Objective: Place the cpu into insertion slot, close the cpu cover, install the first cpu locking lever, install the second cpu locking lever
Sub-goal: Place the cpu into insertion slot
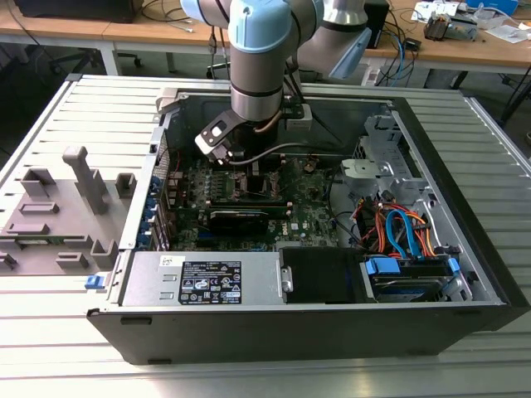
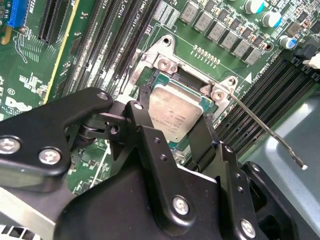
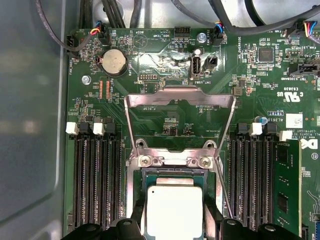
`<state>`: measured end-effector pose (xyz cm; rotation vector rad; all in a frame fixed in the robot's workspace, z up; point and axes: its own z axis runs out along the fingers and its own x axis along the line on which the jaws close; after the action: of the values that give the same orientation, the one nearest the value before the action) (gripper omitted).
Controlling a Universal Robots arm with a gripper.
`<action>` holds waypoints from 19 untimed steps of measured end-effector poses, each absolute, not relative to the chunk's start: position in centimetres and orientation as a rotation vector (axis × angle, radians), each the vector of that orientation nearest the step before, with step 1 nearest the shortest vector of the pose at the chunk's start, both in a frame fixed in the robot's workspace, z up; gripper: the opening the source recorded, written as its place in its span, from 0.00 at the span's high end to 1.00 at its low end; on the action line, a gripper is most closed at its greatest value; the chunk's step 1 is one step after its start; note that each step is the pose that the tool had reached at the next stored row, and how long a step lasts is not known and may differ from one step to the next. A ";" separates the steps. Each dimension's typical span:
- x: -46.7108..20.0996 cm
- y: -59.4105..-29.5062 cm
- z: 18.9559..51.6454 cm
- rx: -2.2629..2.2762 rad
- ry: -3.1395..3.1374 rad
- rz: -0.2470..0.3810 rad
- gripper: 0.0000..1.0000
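Observation:
My gripper (image 1: 253, 176) reaches down into the open computer case over the motherboard (image 1: 307, 217). The cpu (image 2: 176, 111), a small square chip with a pale silver top, lies level at the insertion slot (image 3: 172, 176). Both black fingers (image 2: 146, 131) press its opposite edges, so the gripper (image 2: 176, 120) is shut on it. In the first wrist view the cpu (image 3: 175, 212) shows between the fingertips (image 3: 213, 226) of the gripper (image 3: 175, 227). Beyond the socket's hinge screws the cpu cover (image 3: 179, 92) stands swung open. A thin locking lever (image 2: 270, 132) sticks out unlatched beside the socket.
Black memory slots (image 3: 97, 180) run along both sides of the socket. The case wall (image 1: 274, 332), power supply (image 1: 203, 280) and a drive bay with blue and orange cables (image 1: 398, 236) ring the board. A grey fixture (image 1: 62, 211) sits at the exterior view's left.

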<state>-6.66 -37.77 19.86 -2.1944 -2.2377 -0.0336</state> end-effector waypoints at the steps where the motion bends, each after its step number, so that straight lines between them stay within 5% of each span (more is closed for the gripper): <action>1: -6.7 -37.8 19.9 -2.194 -2.238 -0.034 0.45; 19: -6.6 -38.1 20.0 -2.189 -2.234 -0.043 0.45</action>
<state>-6.61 -38.07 20.03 -2.1893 -2.2339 -0.0429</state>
